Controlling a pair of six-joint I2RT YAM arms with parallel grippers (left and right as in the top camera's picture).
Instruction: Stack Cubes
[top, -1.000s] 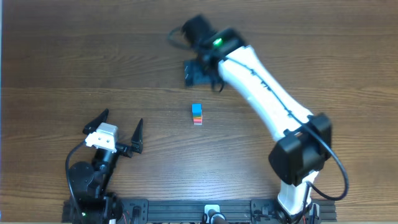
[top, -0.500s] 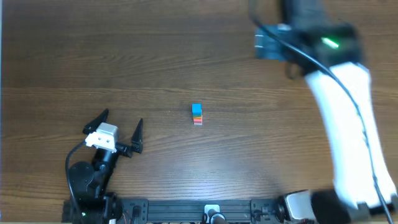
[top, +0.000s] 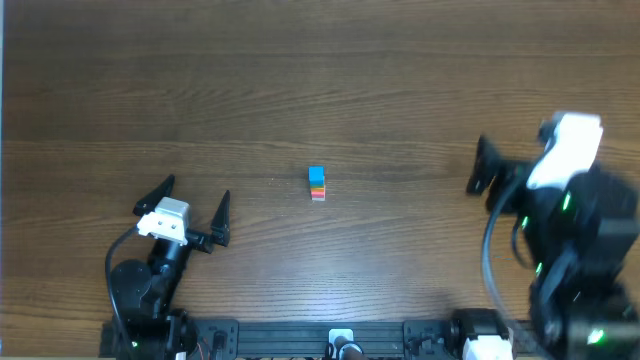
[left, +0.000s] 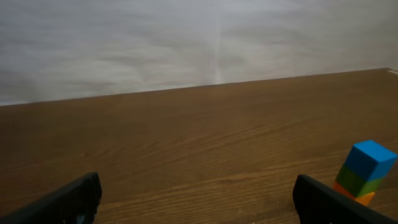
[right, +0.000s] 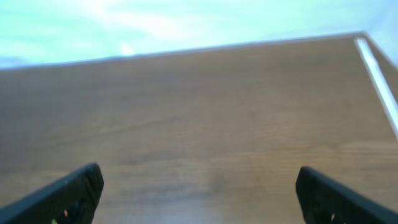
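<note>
A small stack of cubes (top: 317, 184) stands at the middle of the table, blue on top, then green, orange and a pale one at the bottom. The stack of cubes (left: 364, 172) also appears to one side in the left wrist view. My left gripper (top: 193, 213) rests open near the table's front left, well left of the stack, with nothing between its fingers. My right gripper (top: 488, 166) is at the right, far from the stack, its fingers (right: 68, 193) spread wide over bare wood; it is open.
The table (top: 320, 90) is a brown wooden top. A pale wall rises behind its far edge in the left wrist view. The table's right edge (right: 376, 68) shows as a light strip in the right wrist view.
My right arm has pulled away from above the stack, swung to the right and drawn back toward its base. The stack and my left arm have stayed still.
</note>
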